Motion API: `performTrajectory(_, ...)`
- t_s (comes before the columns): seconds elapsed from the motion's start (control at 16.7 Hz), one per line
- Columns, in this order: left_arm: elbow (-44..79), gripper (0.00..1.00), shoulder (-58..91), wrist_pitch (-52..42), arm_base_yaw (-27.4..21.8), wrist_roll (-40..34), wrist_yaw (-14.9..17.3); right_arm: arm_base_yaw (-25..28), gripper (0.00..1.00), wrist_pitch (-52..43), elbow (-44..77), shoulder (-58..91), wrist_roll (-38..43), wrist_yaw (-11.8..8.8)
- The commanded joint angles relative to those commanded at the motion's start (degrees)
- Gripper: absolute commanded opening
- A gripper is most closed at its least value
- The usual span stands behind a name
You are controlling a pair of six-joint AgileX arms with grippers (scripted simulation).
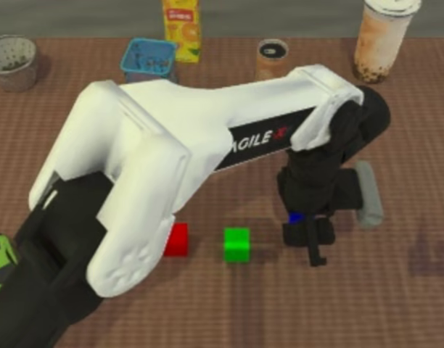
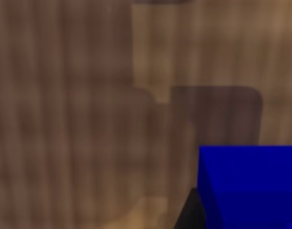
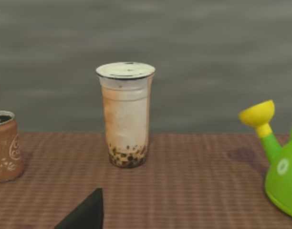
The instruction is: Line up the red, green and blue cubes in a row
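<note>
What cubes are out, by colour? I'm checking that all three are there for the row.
Red cube: 1
Green cube: 1
Blue cube: 1, mostly hidden under the left tool in the top view
Total: 3 cubes

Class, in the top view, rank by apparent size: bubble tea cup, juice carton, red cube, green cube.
1. bubble tea cup
2. juice carton, cut off by the frame's edge
3. red cube and green cube: alike, though the arm hides part of the red one
</note>
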Motion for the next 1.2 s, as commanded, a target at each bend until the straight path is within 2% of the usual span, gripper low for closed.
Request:
performTrajectory(0.48,0.0,0.98,0.0,0.0,0.0,0.0,0.0,0.0,1.0,0.0,0.0,0.0,0.0,0.0)
performTrajectory(1.2,2.37,1.0,-0.2,-2.35,0.39,-0.06,0.01,0.0,1.0,0.0,0.0,0.0,0.0,0.0)
